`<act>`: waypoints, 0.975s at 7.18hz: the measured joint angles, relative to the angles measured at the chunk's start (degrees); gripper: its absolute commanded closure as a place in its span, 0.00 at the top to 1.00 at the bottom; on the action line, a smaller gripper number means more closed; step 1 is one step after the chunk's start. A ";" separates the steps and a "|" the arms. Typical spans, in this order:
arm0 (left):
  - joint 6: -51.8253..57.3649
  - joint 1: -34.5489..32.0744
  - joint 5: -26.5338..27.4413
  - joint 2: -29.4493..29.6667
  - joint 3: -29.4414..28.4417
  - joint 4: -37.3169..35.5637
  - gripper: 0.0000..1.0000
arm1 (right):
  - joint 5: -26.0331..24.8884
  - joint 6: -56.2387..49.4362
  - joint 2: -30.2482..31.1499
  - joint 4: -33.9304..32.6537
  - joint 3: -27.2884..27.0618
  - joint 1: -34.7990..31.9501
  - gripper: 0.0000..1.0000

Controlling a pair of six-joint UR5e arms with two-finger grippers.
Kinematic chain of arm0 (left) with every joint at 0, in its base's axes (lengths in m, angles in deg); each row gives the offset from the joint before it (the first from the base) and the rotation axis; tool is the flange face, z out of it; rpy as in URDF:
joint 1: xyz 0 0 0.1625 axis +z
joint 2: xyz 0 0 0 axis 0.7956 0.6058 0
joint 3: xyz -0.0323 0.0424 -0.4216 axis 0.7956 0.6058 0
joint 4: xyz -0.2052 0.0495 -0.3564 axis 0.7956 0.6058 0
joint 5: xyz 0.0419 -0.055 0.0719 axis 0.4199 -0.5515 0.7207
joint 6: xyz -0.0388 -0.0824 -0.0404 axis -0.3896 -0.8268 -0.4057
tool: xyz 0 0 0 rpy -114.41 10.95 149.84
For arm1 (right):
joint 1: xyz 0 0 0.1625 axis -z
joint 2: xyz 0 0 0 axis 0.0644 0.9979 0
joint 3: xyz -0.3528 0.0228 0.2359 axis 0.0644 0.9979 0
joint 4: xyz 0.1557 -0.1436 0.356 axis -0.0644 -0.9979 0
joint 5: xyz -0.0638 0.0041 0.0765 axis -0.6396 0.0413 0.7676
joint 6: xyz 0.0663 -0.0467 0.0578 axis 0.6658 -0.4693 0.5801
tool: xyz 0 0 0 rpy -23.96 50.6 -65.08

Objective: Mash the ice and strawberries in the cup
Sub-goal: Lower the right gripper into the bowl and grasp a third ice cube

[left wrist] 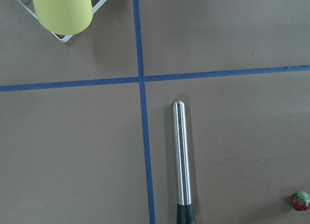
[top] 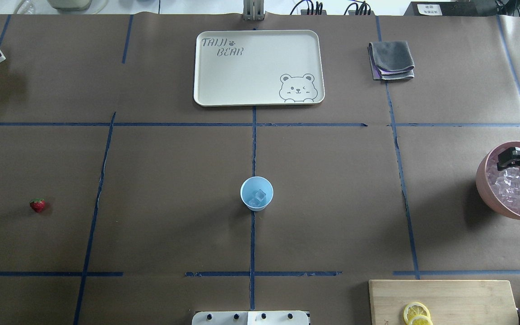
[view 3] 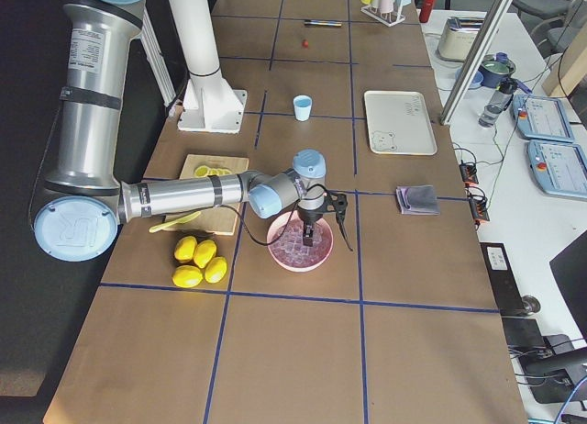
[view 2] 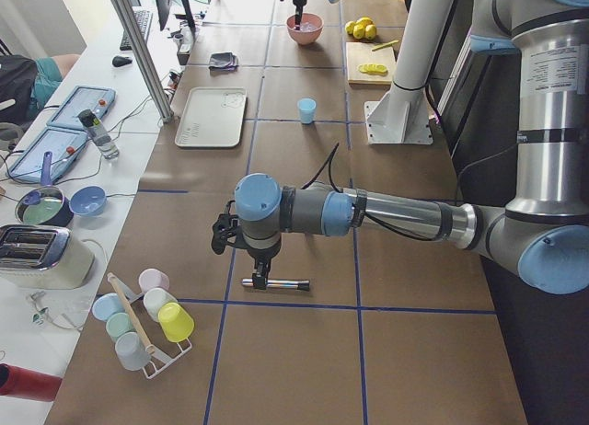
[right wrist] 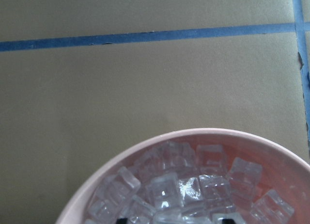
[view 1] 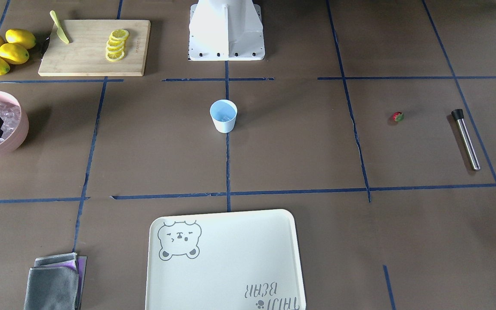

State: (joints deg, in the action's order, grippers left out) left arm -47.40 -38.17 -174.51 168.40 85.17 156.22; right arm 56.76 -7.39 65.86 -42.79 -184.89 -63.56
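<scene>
The pale blue cup stands at the table's middle with a couple of clear ice cubes in it; it also shows in the front view. More ice fills the pink bowl. My right gripper hangs over that bowl, its fingertips spread apart among the cubes. The strawberry lies alone on the table and shows in the left wrist view. My left gripper hovers over a steel muddler; I cannot tell whether it is open.
A white bear tray and a folded grey cloth lie on the far side. A cutting board carries lemon slices and a knife, with whole lemons beside it. A cup rack stands near the muddler.
</scene>
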 measured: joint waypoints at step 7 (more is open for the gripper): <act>0.00 0.00 -0.02 0.00 0.01 0.00 1.00 | 1.24 -0.58 0.52 0.00 -0.18 0.40 0.56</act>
State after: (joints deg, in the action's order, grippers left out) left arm -47.40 -38.16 -174.53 168.40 85.19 156.22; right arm 58.00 -7.97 66.38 -42.79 -185.06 -63.16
